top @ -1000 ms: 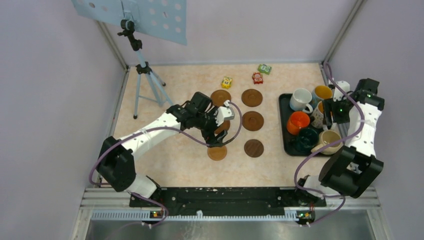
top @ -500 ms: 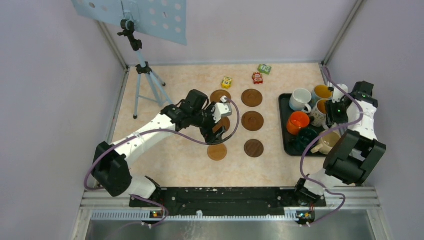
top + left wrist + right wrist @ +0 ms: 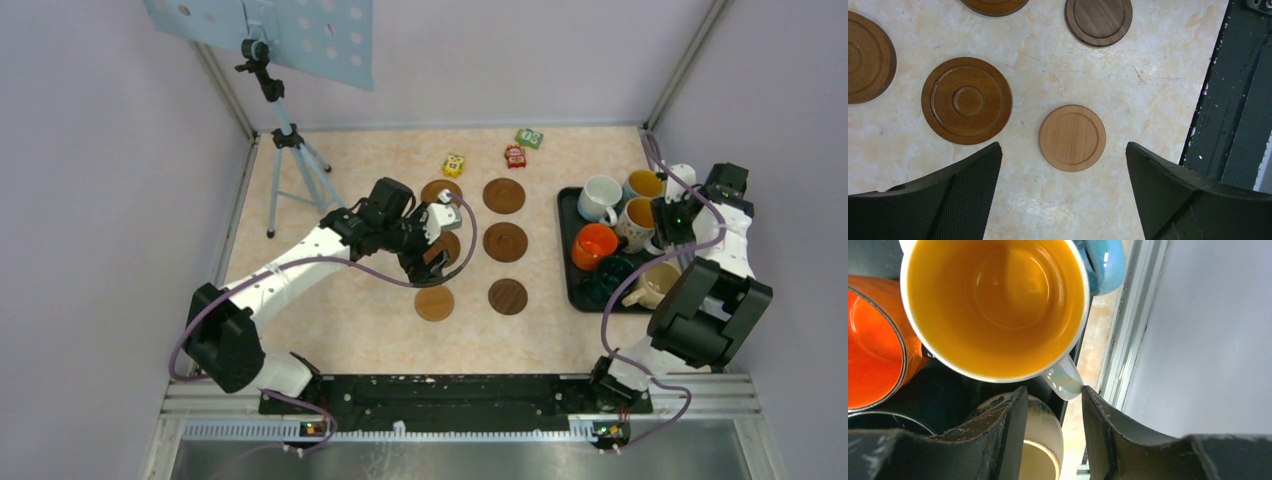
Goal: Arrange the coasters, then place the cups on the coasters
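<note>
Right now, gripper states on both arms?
Left gripper: open, holding nothing, above the light coaster.
Right gripper: jaws either side of the handle of the orange-lined mug; cannot tell if clamped.

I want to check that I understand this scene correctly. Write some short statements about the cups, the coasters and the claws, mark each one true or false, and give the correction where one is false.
1. The left claw is open and holds nothing. True.
2. One coaster already carries a cup. False: every coaster in view is bare, for example the light coaster.
3. The handle of the white patterned cup lies between the fingers of the right claw. True.
4. The orange cup stands on the table beside the black tray. False: it stands inside the tray, among the other cups.
</note>
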